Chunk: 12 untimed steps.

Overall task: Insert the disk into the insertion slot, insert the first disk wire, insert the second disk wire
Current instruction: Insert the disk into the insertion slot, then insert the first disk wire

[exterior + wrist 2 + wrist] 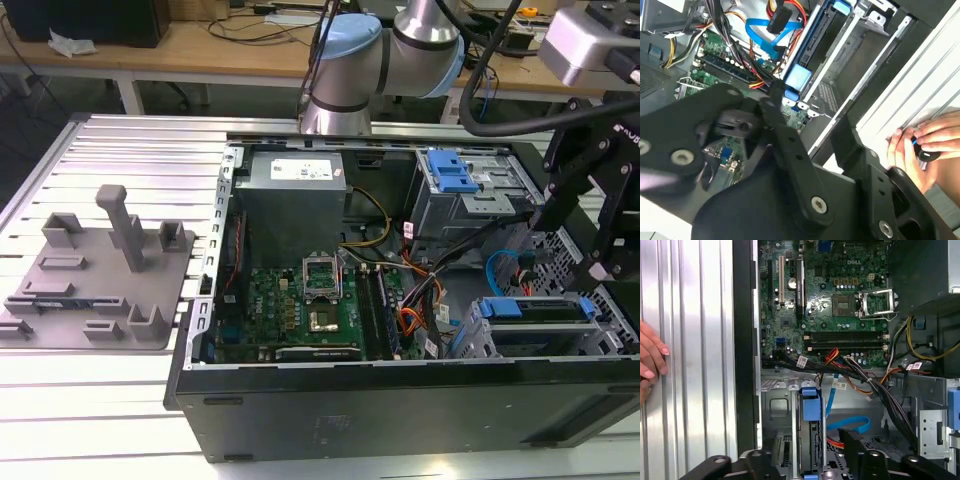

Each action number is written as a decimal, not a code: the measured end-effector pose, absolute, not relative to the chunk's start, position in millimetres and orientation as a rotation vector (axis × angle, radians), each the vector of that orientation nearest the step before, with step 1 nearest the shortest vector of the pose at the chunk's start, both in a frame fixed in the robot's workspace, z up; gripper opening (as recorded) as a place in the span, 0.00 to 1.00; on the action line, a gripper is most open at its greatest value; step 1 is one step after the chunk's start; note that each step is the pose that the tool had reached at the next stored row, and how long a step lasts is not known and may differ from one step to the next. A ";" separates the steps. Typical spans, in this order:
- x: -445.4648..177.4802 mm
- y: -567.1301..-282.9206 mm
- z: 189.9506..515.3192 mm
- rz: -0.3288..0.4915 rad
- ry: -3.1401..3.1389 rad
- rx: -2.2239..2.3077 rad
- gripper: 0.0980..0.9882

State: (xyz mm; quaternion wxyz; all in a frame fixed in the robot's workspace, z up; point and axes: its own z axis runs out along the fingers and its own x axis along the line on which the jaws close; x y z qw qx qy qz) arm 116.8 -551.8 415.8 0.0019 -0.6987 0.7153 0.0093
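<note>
Pincer point(807, 455) hangs spread and empty, its fingers point(856, 447) either side of the disk point(810, 407) in the first wrist view; the disk sits in the insertion slot point(777, 410), blue carrier end towards the pincer.

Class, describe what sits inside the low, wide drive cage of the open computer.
The disk in its blue carrier lies in the insertion slot. Its walls cover most of the drive, so wire connections cannot be seen.
</note>
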 end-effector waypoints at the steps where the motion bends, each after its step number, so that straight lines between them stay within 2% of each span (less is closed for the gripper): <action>1: 116.8 -551.8 416.0 0.029 2.245 -2.192 0.66; 12: 116.8 -550.2 416.2 0.029 2.245 -2.193 0.66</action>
